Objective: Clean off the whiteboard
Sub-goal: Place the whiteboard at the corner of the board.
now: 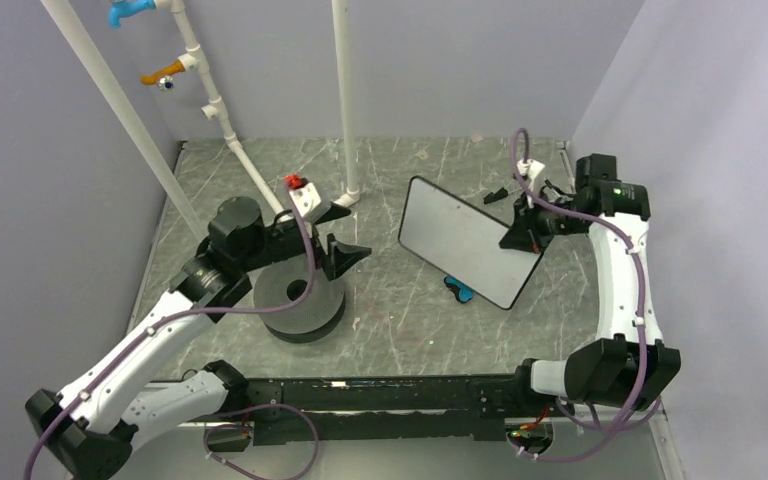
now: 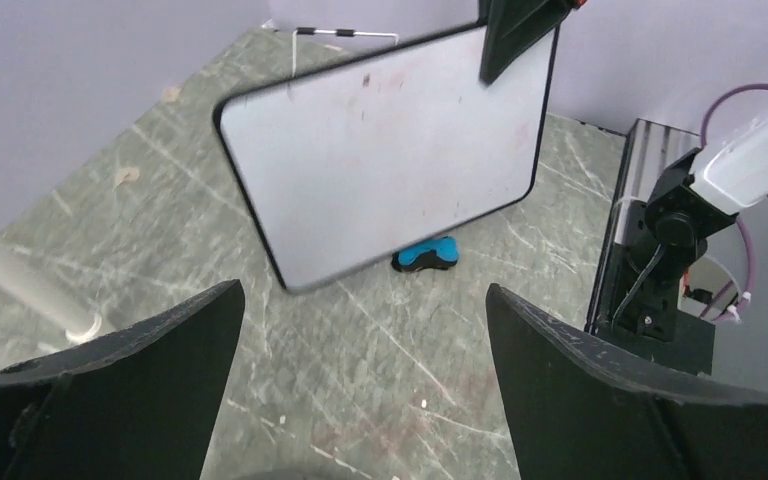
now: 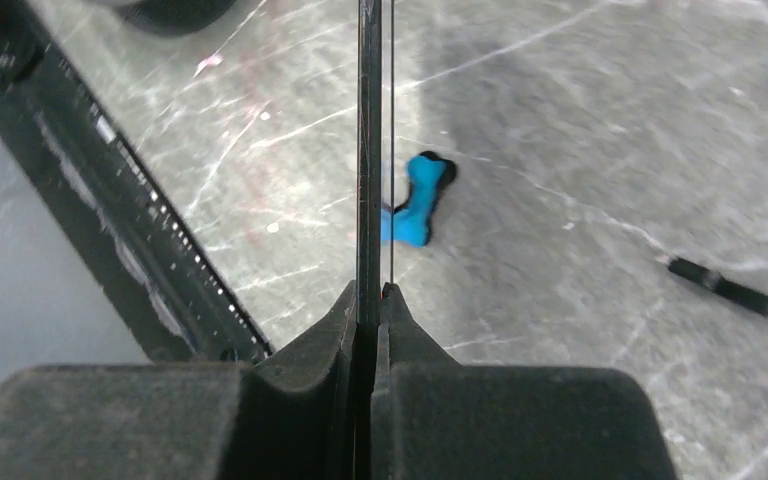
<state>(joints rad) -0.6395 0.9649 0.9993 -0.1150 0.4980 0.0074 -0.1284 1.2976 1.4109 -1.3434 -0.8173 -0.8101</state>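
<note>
Holding the whiteboard (image 1: 465, 250) by its edge, the right gripper (image 1: 520, 233) has its jaws clamped on it; the board is tilted above the tabletop (image 1: 410, 330) at centre right of the top view. The left gripper (image 1: 346, 234), centre left, has its jaws apart.

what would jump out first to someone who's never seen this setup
The whiteboard, wiped nearly clean, hangs tilted in the air right of centre, with the right gripper clamped on its edge. Under it a small blue-and-black eraser lies on the table. The left gripper is open and empty by a grey disc.
</note>
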